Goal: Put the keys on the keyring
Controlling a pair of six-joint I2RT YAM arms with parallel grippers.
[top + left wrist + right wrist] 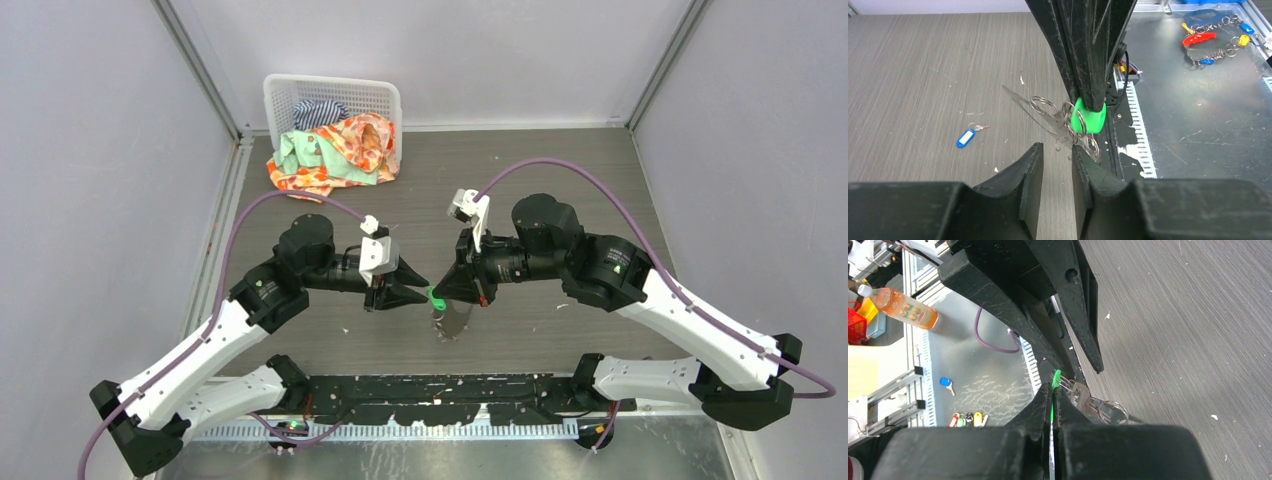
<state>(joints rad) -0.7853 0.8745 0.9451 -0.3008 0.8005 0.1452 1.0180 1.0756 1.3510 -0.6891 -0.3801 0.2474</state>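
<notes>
My right gripper (443, 292) (1053, 390) is shut on the bright green clip of the keyring (1088, 116) (1055, 377), holding it above the table. From that clip hangs a cluster of silvery wire rings with a metal key (1080, 394). My left gripper (412, 291) (1057, 150) points at this bunch from the left. It is open by a narrow gap with nothing between its fingers, and its right fingertip (1079, 152) is at the lowest rings. A blue tag with a small key (966, 138) lies on the table.
A white basket (300, 85) of clothes stands at the back left. Beyond the table's near edge is a metal plate (1198, 110) with coloured key tags (1208, 37) (968, 419), a blue-headed key (945, 383) and an orange bottle (903, 305).
</notes>
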